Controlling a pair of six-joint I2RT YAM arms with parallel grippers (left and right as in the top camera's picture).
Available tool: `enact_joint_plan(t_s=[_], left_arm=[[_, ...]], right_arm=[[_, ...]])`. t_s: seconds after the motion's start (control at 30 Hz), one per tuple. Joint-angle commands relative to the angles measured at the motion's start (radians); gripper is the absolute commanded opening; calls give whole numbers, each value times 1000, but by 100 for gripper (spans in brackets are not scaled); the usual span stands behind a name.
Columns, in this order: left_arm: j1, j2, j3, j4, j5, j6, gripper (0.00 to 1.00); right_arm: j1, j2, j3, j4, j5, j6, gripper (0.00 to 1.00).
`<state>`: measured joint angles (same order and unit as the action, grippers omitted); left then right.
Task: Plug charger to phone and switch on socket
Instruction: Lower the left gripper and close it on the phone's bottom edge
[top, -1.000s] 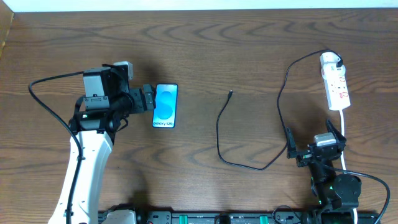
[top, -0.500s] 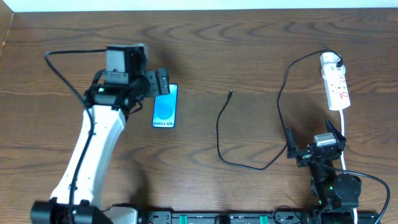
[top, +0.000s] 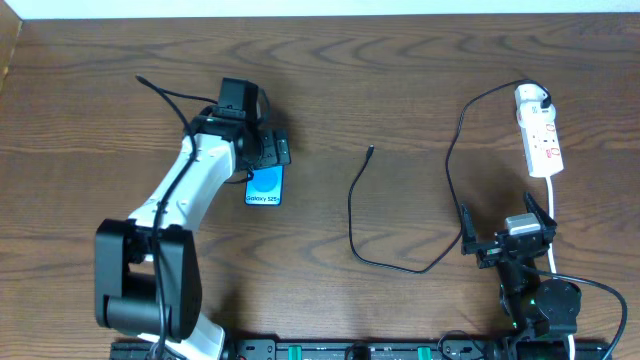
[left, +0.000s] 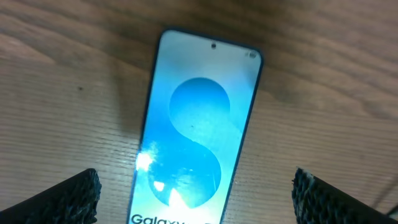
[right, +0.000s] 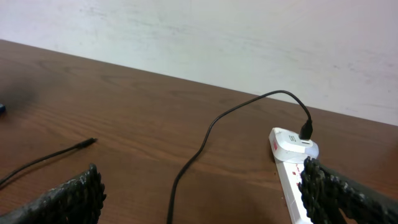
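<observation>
The phone (top: 265, 188) lies flat on the wooden table with its blue screen lit. It lies in the middle of the left wrist view (left: 199, 124). My left gripper (top: 267, 156) hovers over the phone's far end, open, with one finger on each side of it (left: 196, 199). The charger's black cable (top: 352, 215) loops across the table. Its connector tip (top: 371, 150) lies free, right of the phone. Its white plug (top: 530, 96) sits in the socket, a white power strip (top: 541, 140) at the far right. My right gripper (top: 505, 228) is open and empty, near the front edge below the strip. Its wrist view shows the cable (right: 205, 137), tip (right: 92, 141) and strip (right: 291, 180).
The power strip's white cord (top: 553, 215) runs down past my right gripper. The table's far edge meets a pale wall (right: 249, 37).
My left arm has swung right and down, bringing its gripper from left of the phone to over the phone's far end. The right arm, cable and strip have not moved.
</observation>
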<state>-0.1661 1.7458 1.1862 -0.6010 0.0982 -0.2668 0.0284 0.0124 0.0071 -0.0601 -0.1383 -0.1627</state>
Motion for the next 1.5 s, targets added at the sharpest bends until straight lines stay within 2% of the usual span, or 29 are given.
enact_joint_plan(t_s=[0.0, 0.4, 0.63, 0.87, 1.17, 1.37, 1.47], left_arm=[[-2, 45, 16, 6, -18, -30, 98], [-26, 143, 16, 42, -18, -34, 98], [-41, 171, 16, 45, -66, -30, 98], [-41, 202, 16, 60, -69, 45, 98], [-41, 202, 11, 58, -66, 48, 99], [-41, 203, 0, 10, -5, 44, 83], [-41, 203, 0, -14, -5, 44, 82]], right_arm=[[-1, -5, -2, -3, -3, 1, 99], [-1, -5, -2, -4, -3, 1, 99], [-1, -5, -2, -3, -3, 1, 99], [-1, -5, -2, -4, -3, 1, 99], [-1, -5, -2, -4, -3, 1, 99], [-1, -5, -2, -3, -3, 1, 99], [-1, -5, -2, -3, -3, 1, 99]])
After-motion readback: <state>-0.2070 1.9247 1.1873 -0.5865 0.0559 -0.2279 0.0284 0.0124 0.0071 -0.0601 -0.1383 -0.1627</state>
